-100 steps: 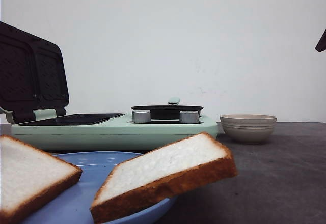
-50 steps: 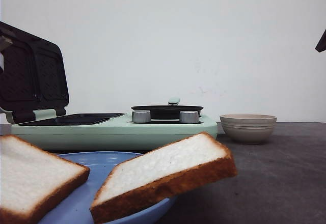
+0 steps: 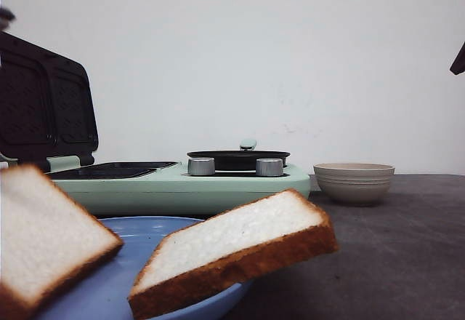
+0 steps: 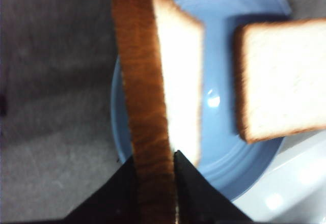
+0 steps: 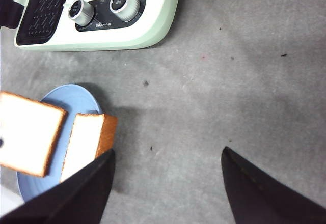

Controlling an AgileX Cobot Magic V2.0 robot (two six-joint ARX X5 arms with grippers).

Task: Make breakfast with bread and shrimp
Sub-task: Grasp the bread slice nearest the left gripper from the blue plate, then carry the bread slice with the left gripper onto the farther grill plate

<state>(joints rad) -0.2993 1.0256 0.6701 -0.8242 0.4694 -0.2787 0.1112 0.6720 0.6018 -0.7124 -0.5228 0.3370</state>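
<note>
Front view: one slice of bread (image 3: 43, 244) is tilted up at the blue plate (image 3: 134, 236), the other slice (image 3: 236, 251) rests on the plate's rim; the green breakfast maker (image 3: 174, 182) stands open and holds no bread yet.

Left wrist view: the left gripper (image 4: 155, 191) clamps the raised slice by its crust.

Right wrist view: the right gripper (image 5: 168, 183) spreads wide over the bare counter (image 5: 229, 81). No shrimp is visible, so most of the task remains.

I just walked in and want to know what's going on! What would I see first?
Two thick bread slices over a blue plate up front: the left claw pinches one slice by its crust, and the other slice leans on the plate's rim. Behind them sits a mint-green cooker with its dark lid open, and a beige bowl to its right.
</note>
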